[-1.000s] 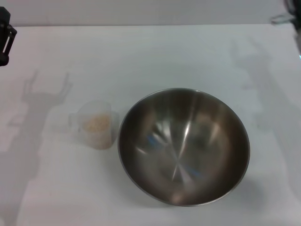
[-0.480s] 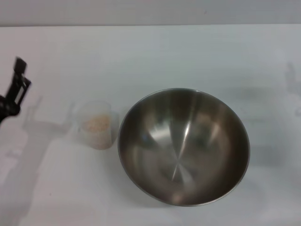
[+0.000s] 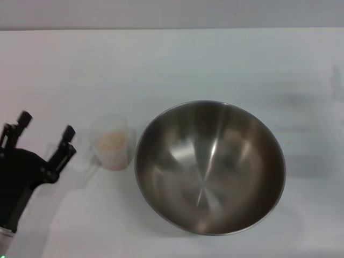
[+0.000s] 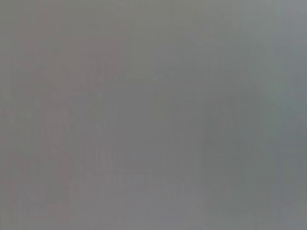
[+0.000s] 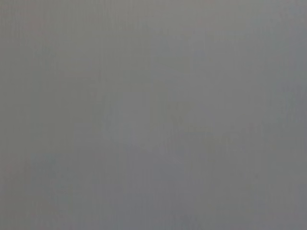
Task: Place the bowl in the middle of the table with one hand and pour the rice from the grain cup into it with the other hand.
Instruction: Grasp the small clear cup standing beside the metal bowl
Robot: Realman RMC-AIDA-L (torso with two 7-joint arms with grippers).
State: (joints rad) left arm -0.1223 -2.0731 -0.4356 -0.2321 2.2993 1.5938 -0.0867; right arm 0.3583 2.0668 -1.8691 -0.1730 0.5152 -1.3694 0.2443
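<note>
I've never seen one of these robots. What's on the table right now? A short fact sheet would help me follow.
table: white, flat
bowl: steel, upright, nothing in it, near the middle
cup: clear plastic, upright, just left of the bowl
rice: in the cup, not yet poured
left claw: open, beside the cup's left, holding nothing
right claw: not in view
wrist views: show nothing

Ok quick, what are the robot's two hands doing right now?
Left gripper: open, holding nothing, beside the grain cup.
Right gripper: not in view.
</note>
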